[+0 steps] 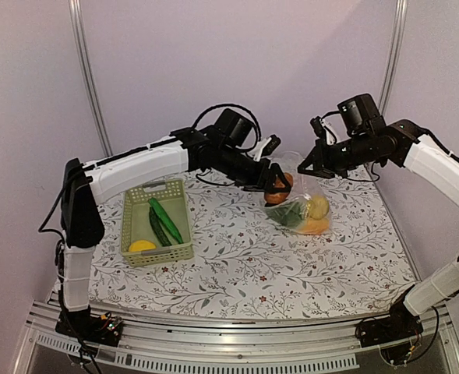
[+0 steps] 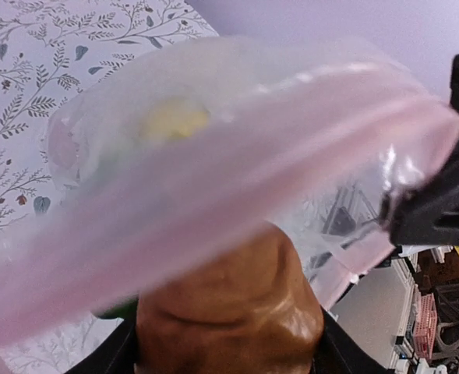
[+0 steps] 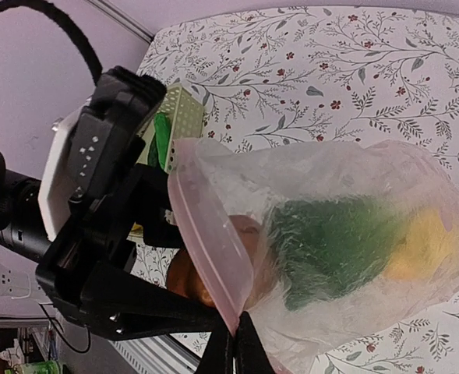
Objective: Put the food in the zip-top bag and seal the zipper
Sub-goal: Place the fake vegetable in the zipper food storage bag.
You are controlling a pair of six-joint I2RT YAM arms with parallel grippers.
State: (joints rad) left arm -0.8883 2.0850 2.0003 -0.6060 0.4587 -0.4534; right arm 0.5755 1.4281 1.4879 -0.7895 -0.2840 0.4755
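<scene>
My left gripper [image 1: 275, 181] [image 2: 229, 347] is shut on a reddish-brown food piece [image 2: 229, 308] [image 1: 279, 193] [image 3: 188, 279], held at the mouth of the zip-top bag [image 1: 303, 209] [image 3: 346, 195]. The pale pink zipper [image 2: 213, 195] [image 3: 210, 241] arches over that piece. My right gripper [image 1: 307, 167] [image 3: 241, 347] is shut on the bag's mouth edge and holds it raised. Inside the bag lie a dark green piece [image 3: 330, 249] [image 1: 288, 216], a yellow one [image 3: 428, 245] [image 1: 317, 206] and an orange one [image 1: 313, 226]. The bag's lower part rests on the table.
A pale green slotted basket [image 1: 181, 204] [image 3: 184, 117] stands at the left of the flowered tablecloth [image 1: 245, 265]. It holds two long green cucumbers [image 1: 164, 220] and a yellow lemon [image 1: 142, 246]. The left arm's black body [image 3: 104, 234] crowds the bag's mouth.
</scene>
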